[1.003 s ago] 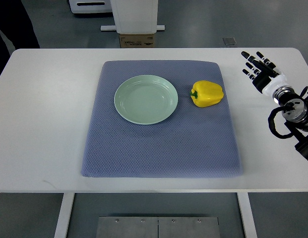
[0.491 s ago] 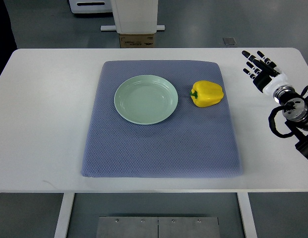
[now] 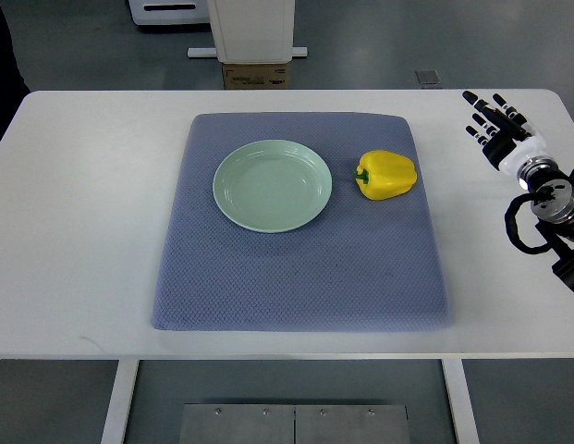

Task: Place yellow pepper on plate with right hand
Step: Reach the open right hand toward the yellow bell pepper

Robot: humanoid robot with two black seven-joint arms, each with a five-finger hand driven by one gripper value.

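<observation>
My right hand (image 3: 497, 125) has drifted slightly right and away, fingers spread, empty, well apart from the glossy yellow bell pepper (image 3: 386, 175) lying beside the pale green round plate (image 3: 272, 185); reach not begun.

Bare cloth (image 3: 305, 268) around pepper (image 3: 386, 175)

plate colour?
Pale mint green, plain, no pattern. The plate shows in the top view, on the blue-grey mat.
</observation>
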